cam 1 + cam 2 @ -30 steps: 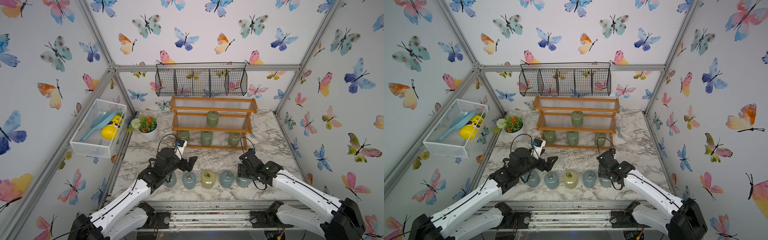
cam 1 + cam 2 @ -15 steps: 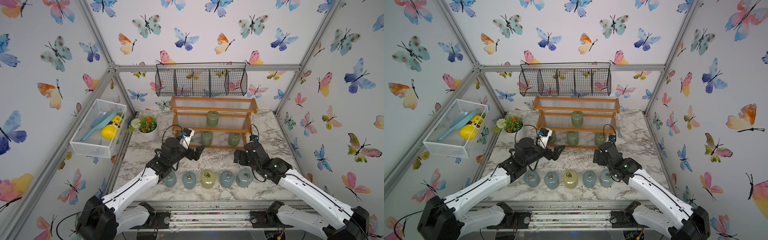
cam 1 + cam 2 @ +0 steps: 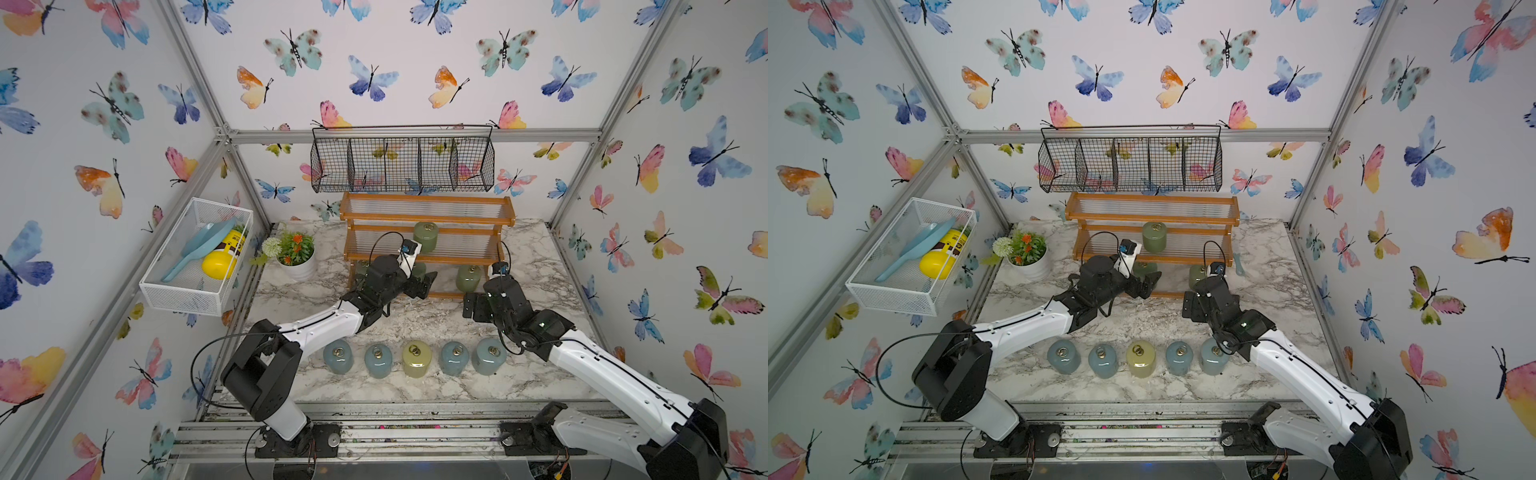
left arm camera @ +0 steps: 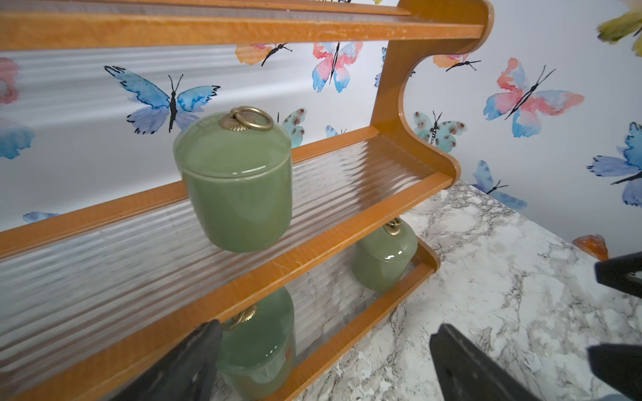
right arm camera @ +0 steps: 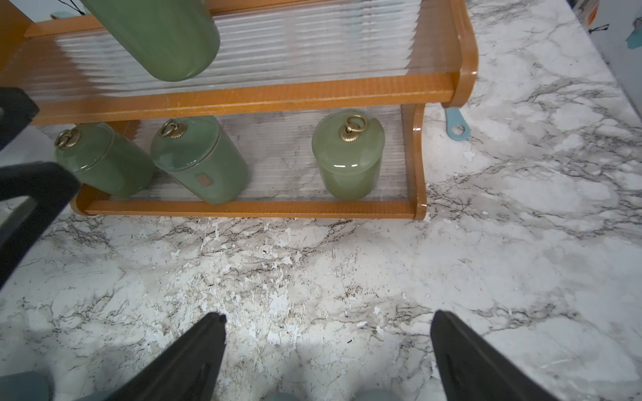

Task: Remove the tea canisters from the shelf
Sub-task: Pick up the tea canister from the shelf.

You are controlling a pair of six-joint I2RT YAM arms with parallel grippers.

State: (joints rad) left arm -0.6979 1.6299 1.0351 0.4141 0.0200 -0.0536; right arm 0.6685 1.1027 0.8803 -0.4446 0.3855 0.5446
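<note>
1. Your left gripper (image 3: 423,286) has its fingers spread with nothing between them. It sits right up at the front rail of the shelf (image 3: 428,218), middle tier, facing the upper green canister. I cannot tell whether a finger touches the rail.
2. Your right gripper (image 5: 326,323) is spread wide too, and empty. It hangs over the bare marble table (image 3: 415,316) in front of the shelf's right end, apart from the rail.
3. For room to move, you have an open strip of marble between the shelf's front rail and the row of five canisters nearest you. Both forearms cross close by the ends of that row.
4. The low tier holds the left green canister (image 5: 104,159), the centre green canister and the right green canister (image 3: 468,277), which stands alone near the side panel. On the middle tier, the upper green canister (image 3: 425,237) stands upright about midway.
5. Off the shelf, the row reads first blue canister (image 3: 338,356), second blue canister (image 3: 378,360), yellow-green canister (image 3: 416,358), third blue canister (image 3: 454,358), fourth blue canister (image 3: 490,355). All five are upright.
6. Further out, the flower pot (image 3: 297,268) stands left of the shelf. The white mesh basket (image 3: 195,291) on the wall holds a blue scoop (image 3: 199,249) and a yellow bottle (image 3: 222,259). The black wire basket (image 3: 402,166) hangs above the shelf.
</note>
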